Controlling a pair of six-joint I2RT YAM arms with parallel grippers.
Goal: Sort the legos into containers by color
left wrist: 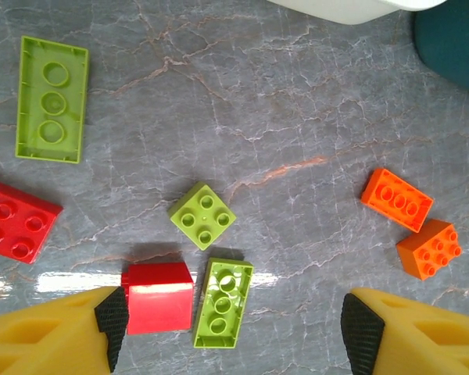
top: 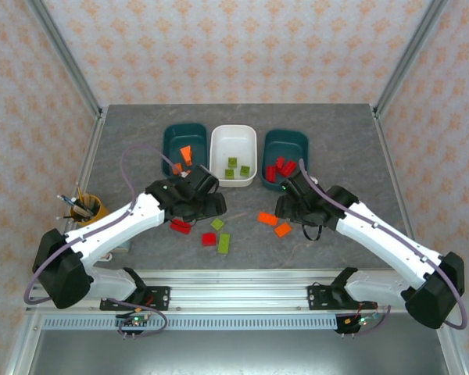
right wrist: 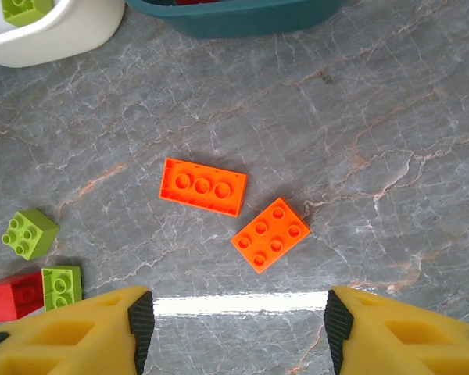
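On the grey marbled tabletop (top: 336, 125), the sorting is judged partly done. Orange bricks (top: 185, 154) are collected in the left dark teal plastic tub (top: 172, 141), lime green bricks (top: 236, 167) in the white rounded tub (top: 233, 133), and red bricks (top: 277, 168) in the right dark teal tub (top: 285, 137), so each colour is given its own container. The left gripper (left wrist: 238, 332) is spread and empty over a loose lime green oblong brick (left wrist: 223, 303) just beside a red square brick (left wrist: 158, 297), presumably so that one can be straddled. The right gripper (right wrist: 238, 322) is likewise spread and empty near two loose orange bricks (right wrist: 203, 186). No brand or lettering can be read.
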